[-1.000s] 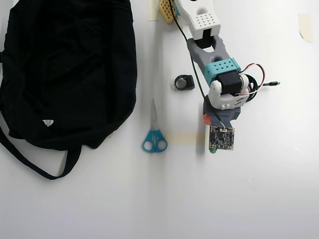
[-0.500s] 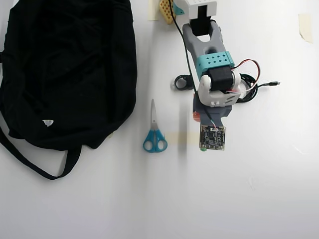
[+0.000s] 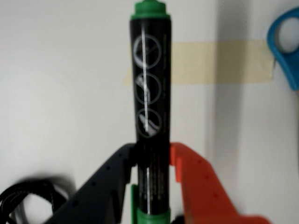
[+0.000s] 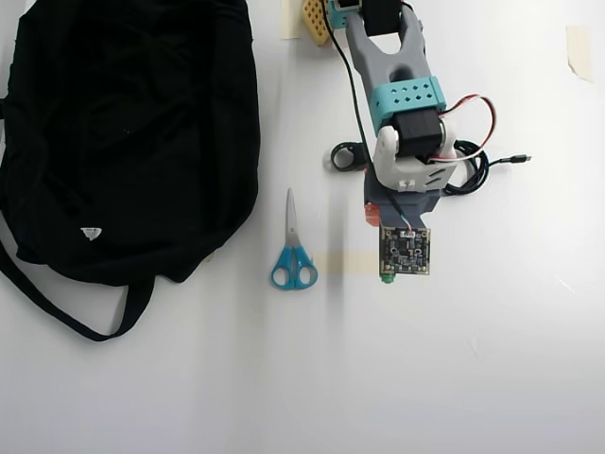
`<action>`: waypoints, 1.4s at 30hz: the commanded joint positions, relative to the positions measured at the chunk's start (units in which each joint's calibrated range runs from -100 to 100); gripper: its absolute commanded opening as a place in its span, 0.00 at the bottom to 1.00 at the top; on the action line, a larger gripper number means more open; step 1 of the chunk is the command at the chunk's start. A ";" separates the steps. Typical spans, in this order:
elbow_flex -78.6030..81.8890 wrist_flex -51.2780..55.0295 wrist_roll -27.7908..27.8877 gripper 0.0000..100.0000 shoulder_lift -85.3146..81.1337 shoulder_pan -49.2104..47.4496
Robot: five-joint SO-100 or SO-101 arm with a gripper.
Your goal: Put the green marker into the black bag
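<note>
The green marker [image 3: 150, 84] has a black barrel with white markings and green ends, and it stands straight up the middle of the wrist view. My gripper [image 3: 150, 156] is shut on its lower barrel, with the black finger [image 3: 110, 179] left and the orange finger [image 3: 196, 182] right. In the overhead view only the marker's green tip [image 4: 386, 280] pokes out below the wrist camera board, and the gripper [image 4: 378, 219] sits mostly under the arm. The black bag [image 4: 132, 132] lies at the far left, well apart from the gripper.
Blue-handled scissors [image 4: 293, 265] lie between bag and arm, and their handle [image 3: 286, 42] shows at the wrist view's right edge. A tan tape strip [image 4: 345, 262] runs under the marker. A coiled black cable [image 4: 468, 170] and a small black object [image 4: 347, 156] flank the arm.
The arm has swung left toward the scissors with the marker still held, then edged slightly back up. The bag and scissors have not moved.
</note>
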 commanded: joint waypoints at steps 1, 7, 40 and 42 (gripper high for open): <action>5.49 -2.54 -0.24 0.02 -8.11 0.51; 12.68 -6.76 -0.29 0.02 -12.92 0.73; 32.54 -8.48 -0.13 0.02 -34.33 6.94; 34.87 -8.48 -0.19 0.02 -36.49 8.66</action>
